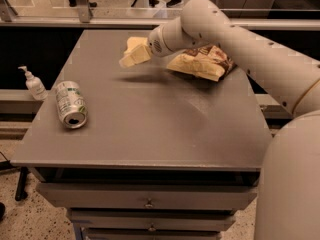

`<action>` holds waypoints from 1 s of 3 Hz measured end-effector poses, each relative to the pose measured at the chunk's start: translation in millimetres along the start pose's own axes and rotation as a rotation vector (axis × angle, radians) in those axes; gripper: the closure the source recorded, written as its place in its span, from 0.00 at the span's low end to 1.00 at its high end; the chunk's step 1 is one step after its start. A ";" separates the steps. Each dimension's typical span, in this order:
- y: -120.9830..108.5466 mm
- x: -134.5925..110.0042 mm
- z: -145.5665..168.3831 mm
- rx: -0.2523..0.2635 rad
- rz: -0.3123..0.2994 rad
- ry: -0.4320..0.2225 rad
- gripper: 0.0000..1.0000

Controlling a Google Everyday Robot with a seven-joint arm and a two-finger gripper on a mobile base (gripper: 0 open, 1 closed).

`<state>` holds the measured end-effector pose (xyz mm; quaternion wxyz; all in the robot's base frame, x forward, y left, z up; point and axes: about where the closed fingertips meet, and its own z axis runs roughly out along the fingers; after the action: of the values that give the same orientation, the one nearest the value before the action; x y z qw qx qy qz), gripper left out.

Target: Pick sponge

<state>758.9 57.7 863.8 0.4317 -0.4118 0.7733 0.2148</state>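
Observation:
The sponge (135, 42) is a small pale-yellow foam block near the far edge of the grey table (150, 129), left of the chip bag. My gripper (133, 58) hangs at the end of the white arm that reaches in from the right. It sits just in front of and over the sponge and hides the sponge's near side. I cannot tell whether it touches the sponge.
A crinkly yellow-and-brown chip bag (202, 64) lies at the far right, under the arm. A silver and green can (71, 104) lies on its side at the left. A white pump bottle (34, 84) stands on a ledge left of the table. Drawers are below the tabletop.

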 end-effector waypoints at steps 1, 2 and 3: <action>-3.1 3.5 10.1 0.004 -0.004 0.006 0.00; -19.3 6.6 19.5 0.041 -0.031 0.007 0.18; -35.7 7.6 21.8 0.081 -0.052 0.003 0.41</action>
<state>796.8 48.9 846.6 0.4522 -0.4142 0.7711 0.1714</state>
